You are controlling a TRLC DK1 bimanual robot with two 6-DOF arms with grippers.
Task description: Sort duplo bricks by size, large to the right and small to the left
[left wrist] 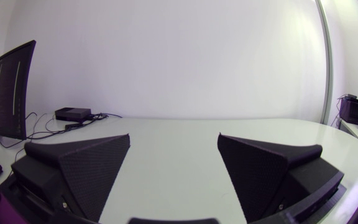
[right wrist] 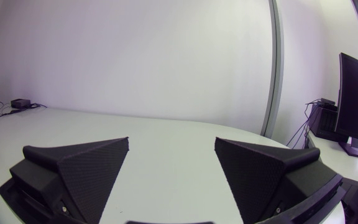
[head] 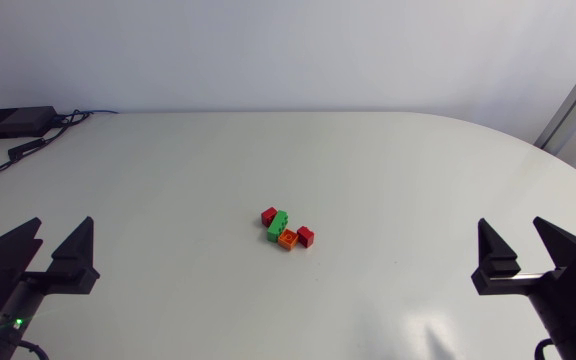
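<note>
A small cluster of duplo bricks lies at the middle of the white table in the head view: a red brick, a longer green brick, an orange brick and another red brick, all touching or nearly so. My left gripper stands open near the front left, far from the bricks. My right gripper stands open near the front right. In both wrist views, the left gripper and the right gripper have nothing between their fingers and no bricks show.
A black box with cables sits at the table's far left corner, also seen ahead of the left gripper as the black box. The table's curved edge runs along the far right.
</note>
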